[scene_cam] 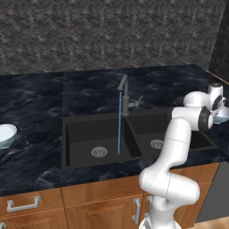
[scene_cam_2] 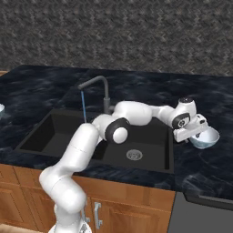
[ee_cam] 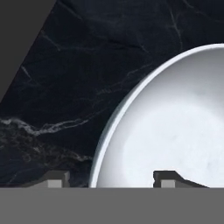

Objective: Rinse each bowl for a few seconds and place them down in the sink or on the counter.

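Nearest me, the brown wooden cabinets [scene_cam: 89,201] with silver handles run under the glossy black marble-look counter [scene_cam: 36,156]. The white arm reaches out to the right over the counter, past the sink's right edge, and its two-finger gripper [scene_cam_2: 196,135] sits down at the small glossy white bowl with a pale blue tint [scene_cam_2: 205,138] standing there. From the hand's own camera, one dark fingertip [ee_cam: 52,179] is outside the bowl's [ee_cam: 175,131] rim and the other inside it, straddling the wall; I cannot tell whether they are pinching it or loose around it.

Further in, the matte black double-basin sink [scene_cam: 80,134] has a thin blue stream of water [scene_cam: 120,123] falling from the dark grey gooseneck faucet [scene_cam: 124,94] into the left basin.

A second white bowl [scene_cam: 6,135] rests on the counter far to the left, well apart from the sink.
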Controlling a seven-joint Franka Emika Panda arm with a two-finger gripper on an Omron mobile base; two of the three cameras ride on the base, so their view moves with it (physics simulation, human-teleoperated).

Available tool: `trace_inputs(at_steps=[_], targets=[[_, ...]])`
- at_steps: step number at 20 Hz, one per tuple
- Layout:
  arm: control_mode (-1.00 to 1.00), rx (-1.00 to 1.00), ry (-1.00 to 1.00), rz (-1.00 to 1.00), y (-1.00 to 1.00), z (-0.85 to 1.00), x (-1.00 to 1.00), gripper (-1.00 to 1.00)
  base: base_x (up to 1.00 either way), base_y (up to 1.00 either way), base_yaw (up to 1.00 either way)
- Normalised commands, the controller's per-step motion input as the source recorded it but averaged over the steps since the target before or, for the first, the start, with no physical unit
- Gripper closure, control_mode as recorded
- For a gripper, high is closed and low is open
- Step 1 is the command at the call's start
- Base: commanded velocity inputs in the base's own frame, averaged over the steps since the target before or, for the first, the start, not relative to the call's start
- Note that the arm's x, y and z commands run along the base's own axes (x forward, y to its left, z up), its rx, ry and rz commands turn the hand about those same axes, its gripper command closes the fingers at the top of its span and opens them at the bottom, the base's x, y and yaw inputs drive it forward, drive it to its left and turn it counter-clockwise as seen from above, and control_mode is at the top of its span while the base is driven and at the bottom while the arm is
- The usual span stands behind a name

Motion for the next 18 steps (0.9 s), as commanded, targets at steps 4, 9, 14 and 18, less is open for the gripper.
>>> trace_inputs(at_steps=[4,9,14,18], targets=[[-1.0,0.07,0.05,0.08,-0.04,-0.14,0.02,1.0,0.0,0.0,0.0],[-1.0,0.05,0.03,0.11,0.02,0.05,-0.11,1.0,0.0,0.0,0.0],[-1.0,0.0,0.0,0.15,0.33,0.36,-0.41,1.0,0.0,0.0,0.0],[-1.0,0.0,0.03,0.18,0.47,0.44,-0.47,1.0,0.0,0.0,0.0]])
